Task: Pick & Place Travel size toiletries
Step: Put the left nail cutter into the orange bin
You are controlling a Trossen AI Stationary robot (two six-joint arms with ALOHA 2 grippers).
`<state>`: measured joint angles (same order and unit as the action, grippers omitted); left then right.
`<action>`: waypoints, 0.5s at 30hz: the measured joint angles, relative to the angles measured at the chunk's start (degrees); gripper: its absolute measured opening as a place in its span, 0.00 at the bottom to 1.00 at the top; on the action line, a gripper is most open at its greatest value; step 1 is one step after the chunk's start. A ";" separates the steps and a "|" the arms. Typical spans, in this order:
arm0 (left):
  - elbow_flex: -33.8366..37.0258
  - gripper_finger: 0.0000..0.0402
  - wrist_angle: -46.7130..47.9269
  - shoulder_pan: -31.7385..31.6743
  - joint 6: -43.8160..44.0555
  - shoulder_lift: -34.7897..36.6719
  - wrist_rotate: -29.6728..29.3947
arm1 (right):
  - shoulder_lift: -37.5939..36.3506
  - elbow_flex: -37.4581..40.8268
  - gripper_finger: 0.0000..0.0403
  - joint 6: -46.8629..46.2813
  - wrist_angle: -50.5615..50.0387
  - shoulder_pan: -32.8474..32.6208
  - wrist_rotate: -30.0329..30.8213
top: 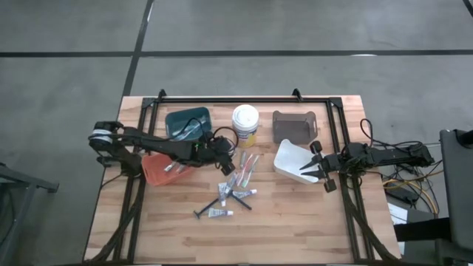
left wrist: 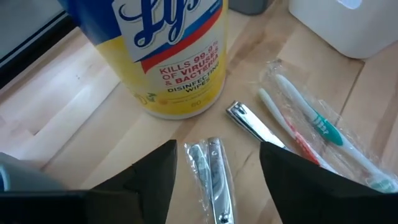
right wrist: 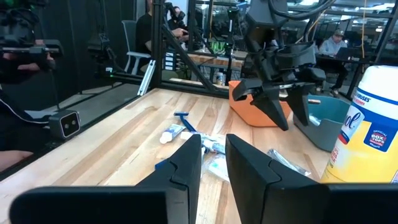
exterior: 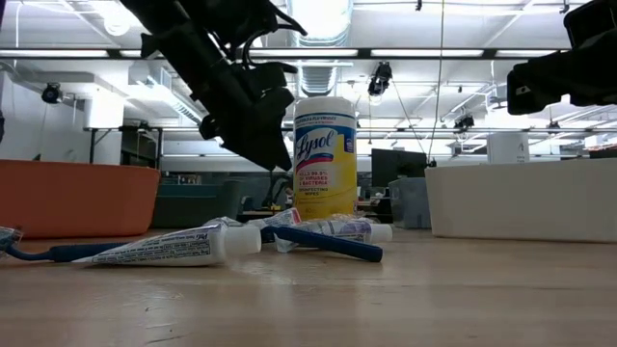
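The travel size toiletries lie loose on the wooden table's middle: small tubes (top: 219, 213), dark razors (top: 238, 199) and wrapped toothbrushes (top: 249, 166). In the left wrist view I see a packet of nail clippers (left wrist: 211, 177), a second clipper (left wrist: 247, 121) and the toothbrushes (left wrist: 311, 124). My left gripper (left wrist: 219, 145) hangs open just above the packet, one finger to each side of it, touching nothing; from the right wrist view it (right wrist: 283, 115) shows clear of the table. My right gripper (right wrist: 214, 155) waits at the right edge, a narrow gap between its fingers and nothing in it.
A large wipes tub (top: 245, 125) stands just beyond my left gripper. An orange bin (top: 157, 168), a teal bin (top: 188, 122), a grey bin (top: 294, 125) and a white bin (top: 290, 159) ring the pile. Bare wood lies toward the near edge.
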<state>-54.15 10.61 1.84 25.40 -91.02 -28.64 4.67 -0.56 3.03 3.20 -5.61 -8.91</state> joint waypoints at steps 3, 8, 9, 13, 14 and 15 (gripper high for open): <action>0.02 0.58 -0.06 -0.28 -0.08 -0.90 -0.02 | 0.00 0.00 0.17 -0.01 -0.02 0.00 -0.02; 0.04 0.58 -1.10 -0.90 -2.02 -4.87 -0.02 | 0.02 0.01 0.19 0.00 0.00 0.02 0.00; 0.04 0.58 -1.39 -1.07 -2.86 -5.79 -0.01 | 0.00 0.00 0.20 0.00 -0.02 0.00 -0.02; 0.04 0.58 -1.62 -1.80 -3.89 -8.77 0.02 | 0.00 0.00 0.20 -0.02 -0.02 0.00 -0.02; 0.04 0.58 -1.74 -1.95 -3.70 -9.33 0.02 | 0.00 0.00 0.21 0.00 -0.01 0.01 -0.01; 0.04 0.58 -1.76 -2.04 -3.47 -9.79 0.03 | 0.00 0.00 0.21 0.00 -0.01 0.01 -0.01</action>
<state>-54.11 8.85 -0.20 21.93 -100.81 -28.61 4.67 -0.56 3.03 3.19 -5.59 -8.91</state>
